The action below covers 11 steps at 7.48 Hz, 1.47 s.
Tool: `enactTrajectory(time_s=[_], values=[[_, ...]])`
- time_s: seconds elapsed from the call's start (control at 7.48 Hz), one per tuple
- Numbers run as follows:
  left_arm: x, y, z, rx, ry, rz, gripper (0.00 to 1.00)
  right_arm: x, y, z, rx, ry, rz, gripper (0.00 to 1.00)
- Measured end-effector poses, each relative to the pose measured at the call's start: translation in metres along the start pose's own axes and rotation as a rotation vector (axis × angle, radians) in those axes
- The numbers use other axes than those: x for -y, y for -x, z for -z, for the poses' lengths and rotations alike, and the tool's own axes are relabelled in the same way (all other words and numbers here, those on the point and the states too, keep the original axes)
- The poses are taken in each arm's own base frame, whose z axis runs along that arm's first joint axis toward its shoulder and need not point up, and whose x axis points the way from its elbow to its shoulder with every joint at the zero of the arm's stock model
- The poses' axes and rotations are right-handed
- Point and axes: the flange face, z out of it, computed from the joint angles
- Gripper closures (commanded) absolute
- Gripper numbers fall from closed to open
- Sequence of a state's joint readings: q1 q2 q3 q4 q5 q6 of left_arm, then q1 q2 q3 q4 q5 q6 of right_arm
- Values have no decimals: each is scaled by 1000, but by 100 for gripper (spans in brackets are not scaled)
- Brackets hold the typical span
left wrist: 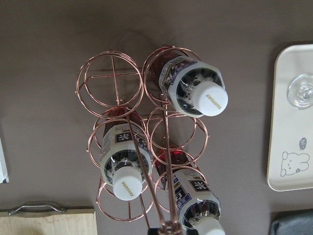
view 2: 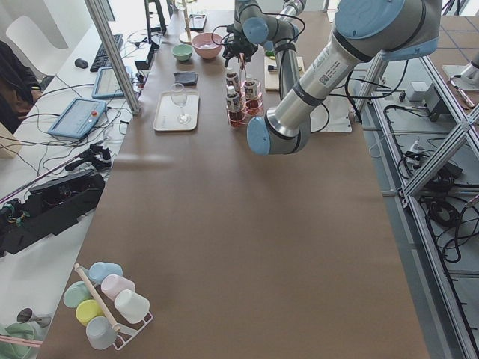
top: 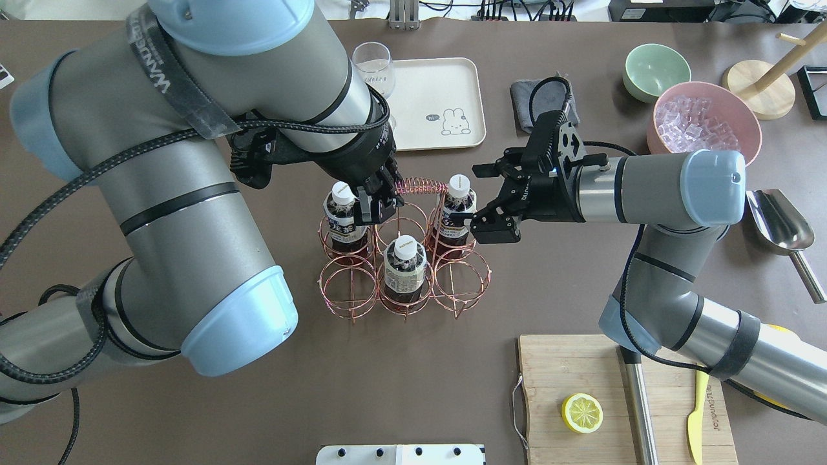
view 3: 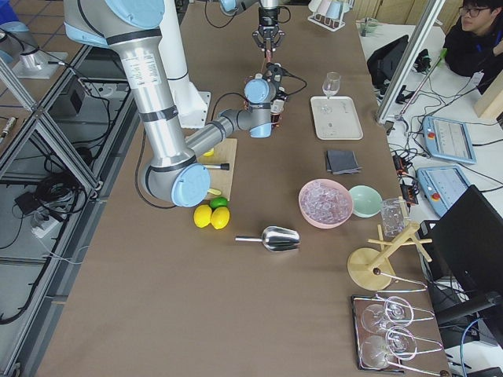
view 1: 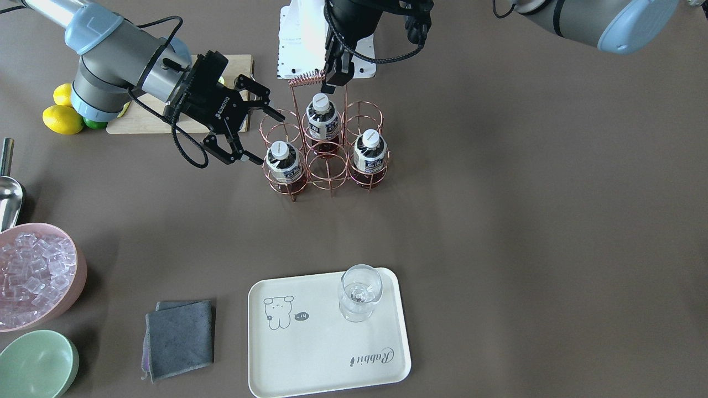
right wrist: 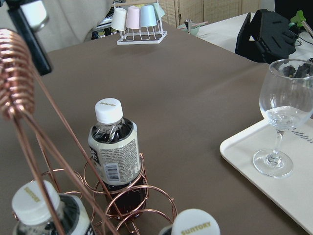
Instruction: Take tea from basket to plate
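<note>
The copper wire basket stands mid-table and holds three tea bottles. In the overhead view the bottles stand at the right, front and left. My left gripper is shut on one end of the basket's coiled handle. My right gripper is open and empty, close beside the right bottle, its fingers not around it. The cream plate lies apart from the basket, with a wine glass on it.
A wooden cutting board with a lemon half lies below my right arm. A pink bowl of ice, a green bowl, a metal scoop and a grey cloth lie on my right side.
</note>
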<state>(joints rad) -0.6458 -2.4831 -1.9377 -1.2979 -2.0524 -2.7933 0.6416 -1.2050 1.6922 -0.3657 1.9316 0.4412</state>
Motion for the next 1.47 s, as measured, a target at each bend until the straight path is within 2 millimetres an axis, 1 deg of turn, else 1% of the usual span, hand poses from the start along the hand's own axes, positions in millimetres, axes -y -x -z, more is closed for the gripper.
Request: enactTrajectory(time_s=[0.13,0.27,0.4,0.8,0.94,1.47], values=[[0,1,1,-1,2,-1,100,3,0,-3,-5,2,-2,9],[0,1,1,-2,3,-2,100,4,0,-4,-9,2,-2,19],[0,1,1,-1,3,-2,100,4,0,-5,-11,2,-2,34],[-1,4,-1,2,2,-5,100,5,0,-6,-17,16,-14,100],[-1,4,-1,3,2,-5,100,6,1,-5,-19,27,-23,100],[-2,5,-2,6,1,-6,100,20,13,3,-33,78,-76,100]])
